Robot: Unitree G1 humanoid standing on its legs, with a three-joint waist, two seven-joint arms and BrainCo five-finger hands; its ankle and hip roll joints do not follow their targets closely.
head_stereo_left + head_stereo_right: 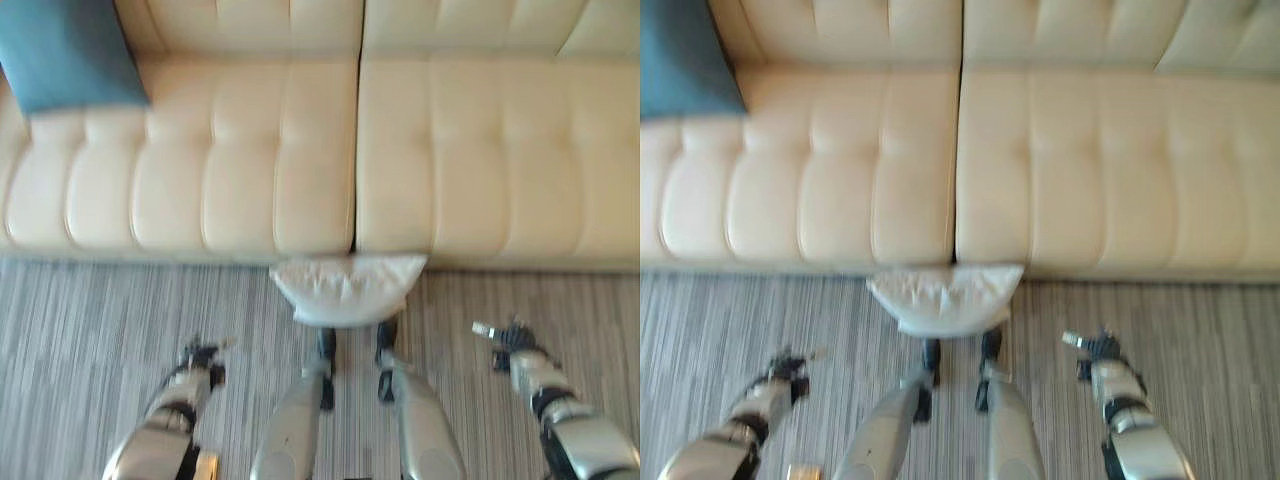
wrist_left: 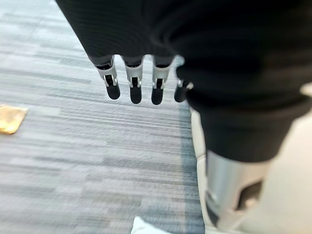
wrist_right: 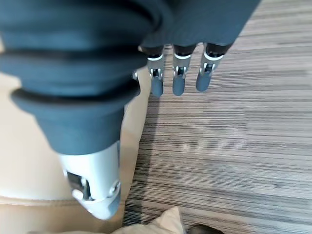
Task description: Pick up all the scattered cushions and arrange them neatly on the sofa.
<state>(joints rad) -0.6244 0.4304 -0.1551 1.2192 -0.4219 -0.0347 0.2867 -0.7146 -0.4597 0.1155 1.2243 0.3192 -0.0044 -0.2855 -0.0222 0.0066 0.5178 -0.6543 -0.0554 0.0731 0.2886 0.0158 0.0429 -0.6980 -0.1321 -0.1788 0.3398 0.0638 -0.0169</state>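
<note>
White cushion on the striped carpet, its far edge touching the sofa front, right below the seam between the two seat sections. It leans against the sofa with its long axis running left-right, parallel to the sofa front; the wider edge faces the sofa, and the near edge looks narrower and rounded.

Blue cushion already on the seat at the far left, leaning at the backrest.

Left hand and right hand hang low over the carpet on either side of the white cushion, apart from it. Fingers of the left hand hang straight and released, holding nothing; the right hand's fingers likewise.

Judged step: approach, before the pick. Next move likely calls for bringing both hands inward to the cushion's left and right ends, then lifting it onto the seat.
</note>
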